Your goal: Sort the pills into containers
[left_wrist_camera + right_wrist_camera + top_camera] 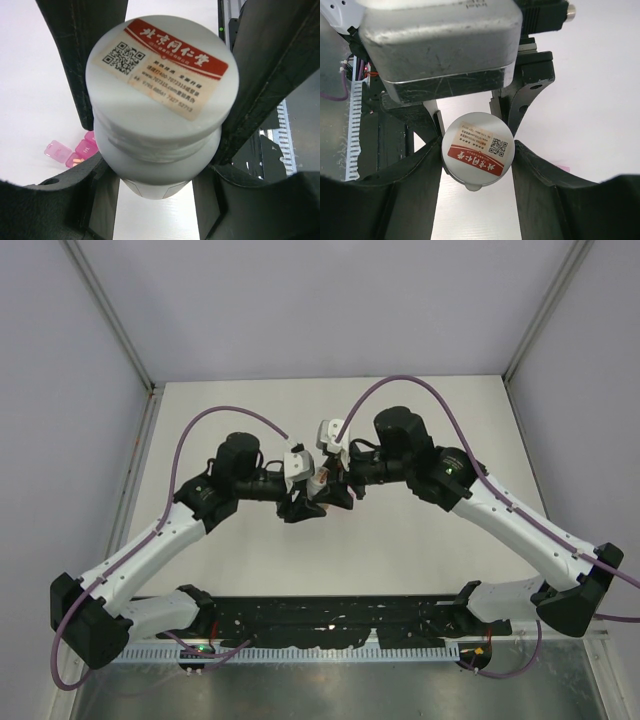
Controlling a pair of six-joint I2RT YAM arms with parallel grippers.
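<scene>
A white bottle [321, 486] with an orange-red label is held above the table between both arms. My left gripper [306, 502] is letting go of it; in the left wrist view the bottle [160, 85] fills the frame, with my left gripper [157, 170] opening around its lower part. My right gripper [336, 486] is shut on the same bottle [477, 150] from the opposite side, and the right gripper [477, 156] presses on its round rim. The pink pill box [75, 152] lies on the table below, one compartment holding orange pills [74, 161]. No loose pills show.
A black rail [330, 615] with a white toothed cable strip runs along the near edge. Grey enclosure walls [70, 390] stand on the left, back and right. Purple cables [420, 390] arch over both arms.
</scene>
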